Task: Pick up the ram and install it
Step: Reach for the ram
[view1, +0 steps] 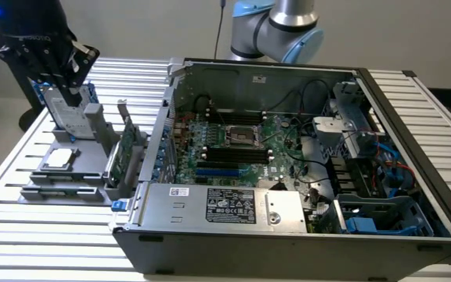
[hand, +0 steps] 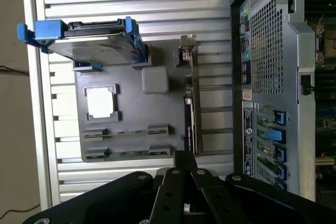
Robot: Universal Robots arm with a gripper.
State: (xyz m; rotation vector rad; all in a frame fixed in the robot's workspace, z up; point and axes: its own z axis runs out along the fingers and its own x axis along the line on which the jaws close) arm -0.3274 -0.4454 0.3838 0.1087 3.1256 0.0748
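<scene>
My black gripper [view1: 70, 97] hangs shut above the grey parts holder [view1: 92, 150] at the exterior view's left, in front of the silver hard drive [view1: 67, 120]. Nothing shows between the fingers [hand: 184, 161], which meet over the holder's near edge [hand: 126, 77]. A thin dark strip standing on edge in a holder slot [view1: 61, 190] looks like the ram [hand: 128, 152], though I cannot be sure. The open computer case [view1: 209, 232] sits at the exterior view's right of the holder. Its motherboard has long black memory slots [view1: 237, 154].
The holder also carries a green expansion card with a metal bracket [view1: 124, 155], a square processor [view1: 59, 157] and a grey block [hand: 155, 80]. The hard drive has blue rails [hand: 31, 30]. Cables and a drive cage [view1: 366, 170] crowd the case's right side. The slatted metal table [view1: 45, 235] surrounds everything.
</scene>
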